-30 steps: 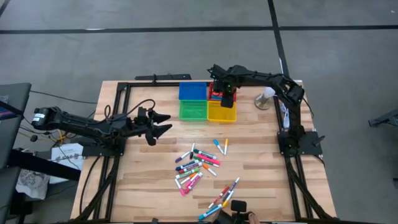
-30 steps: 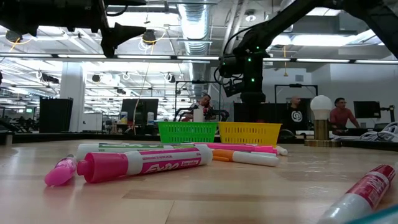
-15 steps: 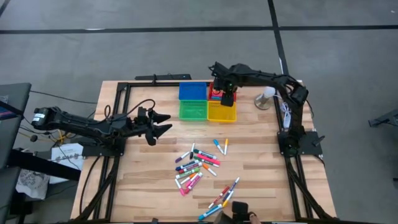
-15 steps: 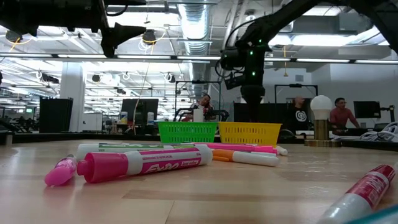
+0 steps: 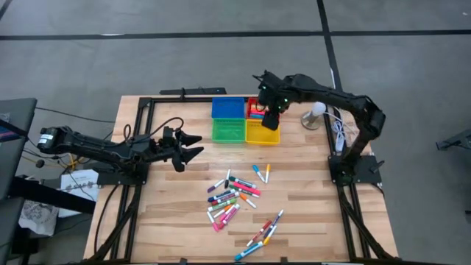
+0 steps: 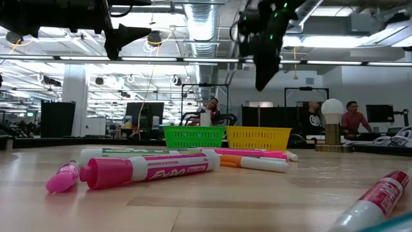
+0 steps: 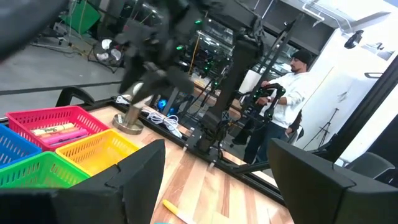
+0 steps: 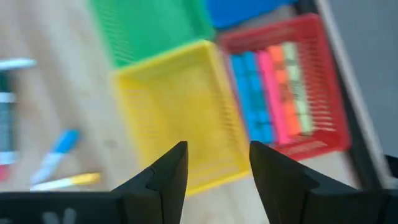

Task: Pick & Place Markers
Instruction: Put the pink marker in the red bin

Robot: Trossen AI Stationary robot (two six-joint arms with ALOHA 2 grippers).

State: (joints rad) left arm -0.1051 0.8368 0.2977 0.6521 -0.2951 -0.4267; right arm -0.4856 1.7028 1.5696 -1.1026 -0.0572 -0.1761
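The right arm's fingers (image 8: pixel 214 171) stand spread and hold nothing, raised above the yellow basket (image 8: pixel 177 112); several markers (image 8: pixel 270 93) lie in the red basket (image 8: pixel 311 81) beside it, more on the counter (image 5: pixel 176 199). The left fingers (image 5: pixel 193 146), spread, wait mid-counter.

I see even, bright overhead light on the wooden table (image 5: pixel 176 213), with soft shadows. Ceiling strip lights (image 6: pixel 335 41) glare in the low view. The red basket (image 8: pixel 323 81) looks motion-blurred; the nearest pink marker (image 6: pixel 151 169) is sharp.
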